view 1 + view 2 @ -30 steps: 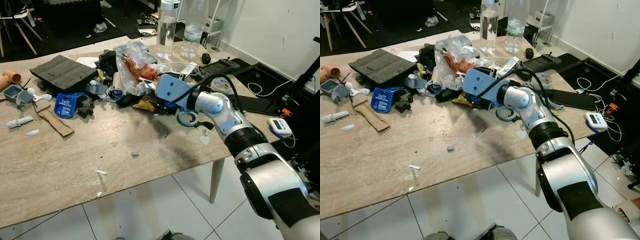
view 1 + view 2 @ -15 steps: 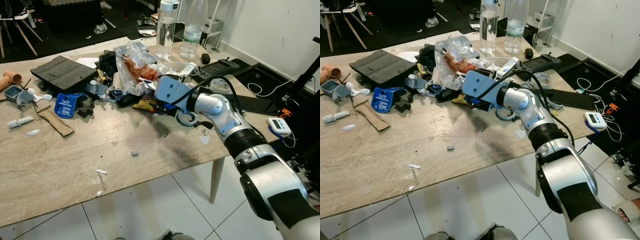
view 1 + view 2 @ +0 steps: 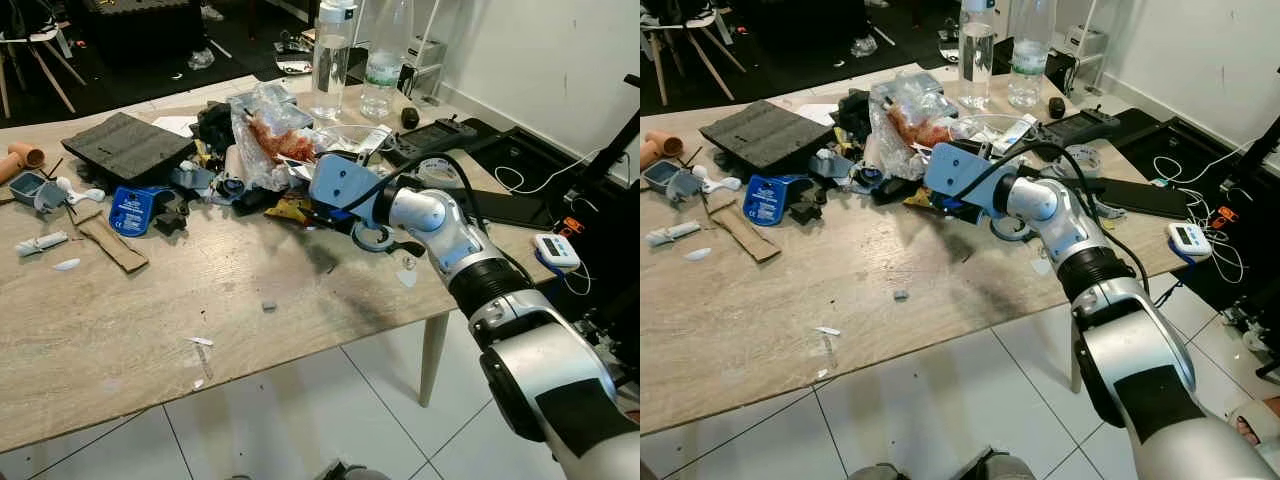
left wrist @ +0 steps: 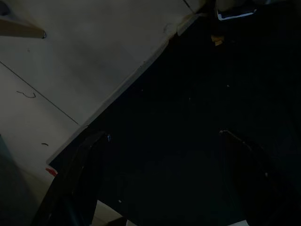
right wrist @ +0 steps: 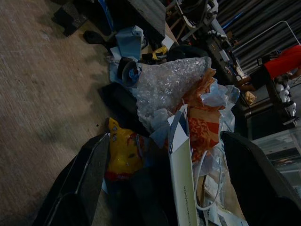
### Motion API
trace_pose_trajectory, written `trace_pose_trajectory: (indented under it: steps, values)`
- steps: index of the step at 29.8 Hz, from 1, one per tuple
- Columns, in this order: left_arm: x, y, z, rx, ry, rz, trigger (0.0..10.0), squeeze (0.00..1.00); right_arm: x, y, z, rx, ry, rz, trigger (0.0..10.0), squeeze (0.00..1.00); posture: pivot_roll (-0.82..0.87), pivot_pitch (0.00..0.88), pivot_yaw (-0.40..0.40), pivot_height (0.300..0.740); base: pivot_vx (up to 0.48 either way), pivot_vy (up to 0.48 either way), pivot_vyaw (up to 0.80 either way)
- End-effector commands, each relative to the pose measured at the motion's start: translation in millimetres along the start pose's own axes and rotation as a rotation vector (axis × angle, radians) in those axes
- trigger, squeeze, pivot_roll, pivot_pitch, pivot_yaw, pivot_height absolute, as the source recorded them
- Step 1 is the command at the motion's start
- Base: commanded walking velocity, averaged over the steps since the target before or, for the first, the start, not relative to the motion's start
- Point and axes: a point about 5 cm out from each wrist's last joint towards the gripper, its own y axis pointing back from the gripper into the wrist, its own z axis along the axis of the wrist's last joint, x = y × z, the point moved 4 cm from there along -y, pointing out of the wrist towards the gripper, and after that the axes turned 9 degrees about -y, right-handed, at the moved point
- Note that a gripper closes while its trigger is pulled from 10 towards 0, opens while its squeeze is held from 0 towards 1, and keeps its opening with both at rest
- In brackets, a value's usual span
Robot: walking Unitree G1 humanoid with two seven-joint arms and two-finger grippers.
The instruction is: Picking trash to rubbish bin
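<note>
Trash is lying heaped at upper centre of the wooden table [image 3: 150, 330]: a yellow wrapper [image 5: 123, 155], bubble wrap [image 5: 164, 92] and an orange bag [image 5: 203, 127]. I am reaching my right gripper [image 5: 162, 183] toward that heap, fingers [image 5: 82, 181] spread wide around the wrapper, gripping nothing.
</note>
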Motion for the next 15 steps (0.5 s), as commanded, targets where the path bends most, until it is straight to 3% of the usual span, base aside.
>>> trace_pose_trajectory:
  steps: [1,15]
  values:
    - [-1.7,0.4,-7.3,0.022,0.0,-0.007,10.0,0.0,3.8,-1.4,0.8,0.005,0.017,0.014,10.0,0.0,-0.02,0.08,-0.015,0.74,0.0,0.0,0.0]
    - [-1.7,0.4,-7.7,0.022,-0.001,-0.007,10.0,0.0,2.8,-1.1,1.0,0.006,0.019,0.011,10.0,0.0,-0.02,0.081,-0.013,0.74,0.0,0.0,0.0]
